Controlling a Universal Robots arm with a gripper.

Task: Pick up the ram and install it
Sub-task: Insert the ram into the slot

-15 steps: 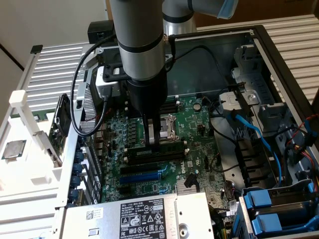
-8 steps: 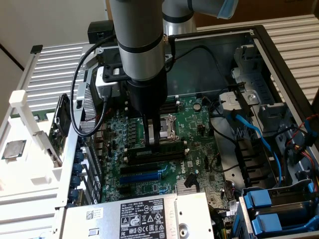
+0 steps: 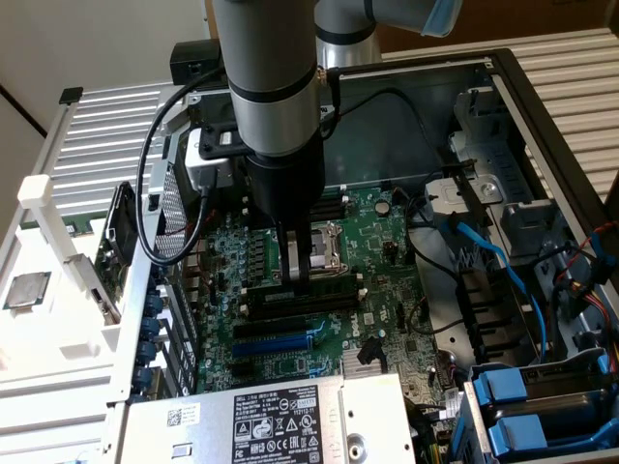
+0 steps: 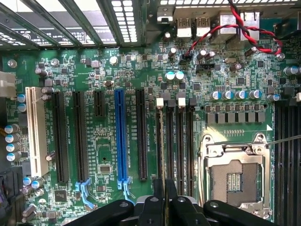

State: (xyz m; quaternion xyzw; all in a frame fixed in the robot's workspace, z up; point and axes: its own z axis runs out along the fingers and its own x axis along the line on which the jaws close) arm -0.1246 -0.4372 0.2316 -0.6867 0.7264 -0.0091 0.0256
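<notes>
1. Pinching narrow, the black two-fingered gripper [image 3: 304, 278] holds the long, thin green circuit-board ram stick [image 3: 334, 291] by its upper edge (the jaws are drawn almost together, with little more than the board's thickness between them).
2. The ram stands on edge, low over the green motherboard [image 3: 387, 242]. It is lined up with the bank of long black plastic memory slots [image 4: 181, 146] just beside the square silver processor socket [image 4: 235, 176].
3. In the wrist view the ram [image 4: 162, 150] reads as a thin strip running away from the gripper [image 4: 164, 207]. It seems to follow the slot on the side of the bank away from the socket.
4. Done, as far as the pictures show: the ram is off its resting place, inside the open computer case [image 3: 542, 116], and aligned lengthwise with a slot.
5. Left, by my judgement: the seating itself. Whether the ram's lower edge has entered the slot cannot be told, since the fingers hide the contact. The small white end clips [image 4: 160, 101] give no clear sign of having latched.
6. A loose square silver processor chip [image 3: 27, 290] lies on the white tray at the exterior view's left, well apart from the work (it plays no part here).
</notes>
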